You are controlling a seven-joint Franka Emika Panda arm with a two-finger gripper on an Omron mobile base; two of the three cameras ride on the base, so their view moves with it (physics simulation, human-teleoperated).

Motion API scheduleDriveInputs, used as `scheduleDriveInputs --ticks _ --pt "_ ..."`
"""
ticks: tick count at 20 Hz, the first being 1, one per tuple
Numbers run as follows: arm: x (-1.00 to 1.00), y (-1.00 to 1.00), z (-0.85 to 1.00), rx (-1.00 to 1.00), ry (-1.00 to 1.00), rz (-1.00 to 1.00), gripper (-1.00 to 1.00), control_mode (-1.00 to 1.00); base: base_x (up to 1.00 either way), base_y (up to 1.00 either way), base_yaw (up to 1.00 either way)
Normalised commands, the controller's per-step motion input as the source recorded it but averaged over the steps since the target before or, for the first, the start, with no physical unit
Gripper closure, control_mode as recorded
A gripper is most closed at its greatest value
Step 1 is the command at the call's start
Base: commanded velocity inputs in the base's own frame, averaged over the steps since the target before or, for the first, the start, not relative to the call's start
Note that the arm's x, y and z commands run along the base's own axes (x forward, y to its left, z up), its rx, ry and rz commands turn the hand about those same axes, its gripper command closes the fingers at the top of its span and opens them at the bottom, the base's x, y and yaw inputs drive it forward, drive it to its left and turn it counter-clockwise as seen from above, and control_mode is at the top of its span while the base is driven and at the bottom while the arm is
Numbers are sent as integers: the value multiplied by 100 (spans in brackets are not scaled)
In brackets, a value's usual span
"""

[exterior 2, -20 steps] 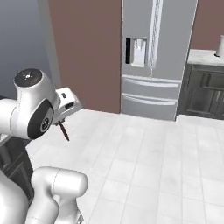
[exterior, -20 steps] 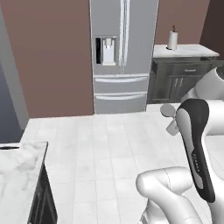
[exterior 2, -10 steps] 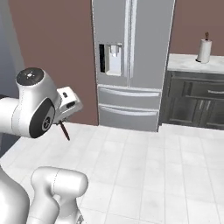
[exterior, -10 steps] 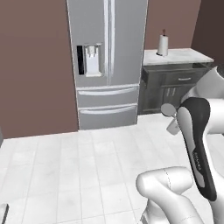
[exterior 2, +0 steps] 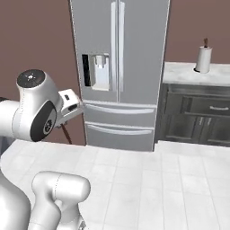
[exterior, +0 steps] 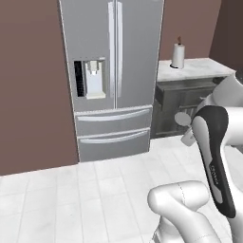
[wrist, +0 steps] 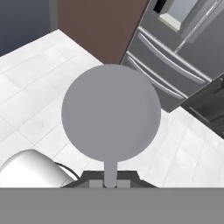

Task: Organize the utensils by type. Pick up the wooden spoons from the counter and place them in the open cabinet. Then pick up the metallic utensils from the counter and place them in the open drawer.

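My tool (wrist: 110, 183) is clamped on the thin neck of a round-headed metal spoon (wrist: 110, 114), up over the floor facing the fridge (exterior 2: 119, 67); it looks light, stiff and slippery.

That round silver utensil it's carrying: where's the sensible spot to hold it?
By the thin neck below the round head, as the gripper does now, shut on it. The stem is slim enough to pinch from both sides; the wide disc is not. Its dark handle hangs below the hand.
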Motion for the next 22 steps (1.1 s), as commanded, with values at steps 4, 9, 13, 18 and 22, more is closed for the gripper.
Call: scheduleDriveInputs --ticks 4,9,13,18,22 --pt "0 0 0 0 0 0 100 100 100 -25 -15" --pt "0 0 0 0 0 0 100 100 100 -29 -17" --pt "0 0 0 0 0 0 100 100 100 -48 -19" --pt "0 0 0 0 0 0 100 100 85 -50 -18" --pt "0 0 0 0 0 0 100 100 7 -4 -2"
